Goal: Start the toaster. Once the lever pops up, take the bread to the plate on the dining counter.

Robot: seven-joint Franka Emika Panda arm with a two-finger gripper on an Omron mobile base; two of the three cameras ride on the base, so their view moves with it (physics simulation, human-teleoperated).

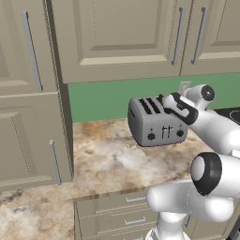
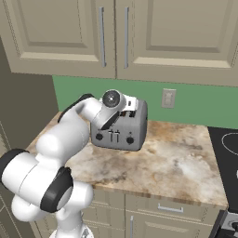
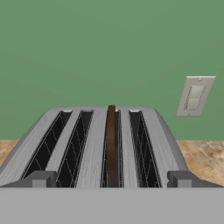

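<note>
In the left base view, the boxy grey metal four-slot toaster (image 1: 156, 122) is sitting on the beige-brown marbled worktop (image 1: 108, 159), close to the green back wall (image 1: 98, 98). Its knobbed, levered front is facing the camera and slightly to the right, and its slots are running from front to back. The white arm's two-finger gripper (image 1: 165, 104) is hanging just above the toaster's top right edge; from here I cannot tell how its jaws are standing.

In the right base view, the toaster (image 2: 128, 128) is showing its front turned a little to the left, with the arm's wrist covering its upper left part. A white wall switch plate (image 2: 168, 98) is sitting on the green wall to the right, and a dark cooktop (image 2: 228, 153) is lying at the far right of the worktop.

In the hand view, the camera is looking along the slots toward the wall. The thin dark brown bread slice (image 3: 111, 144) is standing on edge in the third slot from the left, its long axis running away toward the wall. The finger tips (image 3: 40, 179) are standing wide apart at either side of the toaster's top, holding nothing.
</note>
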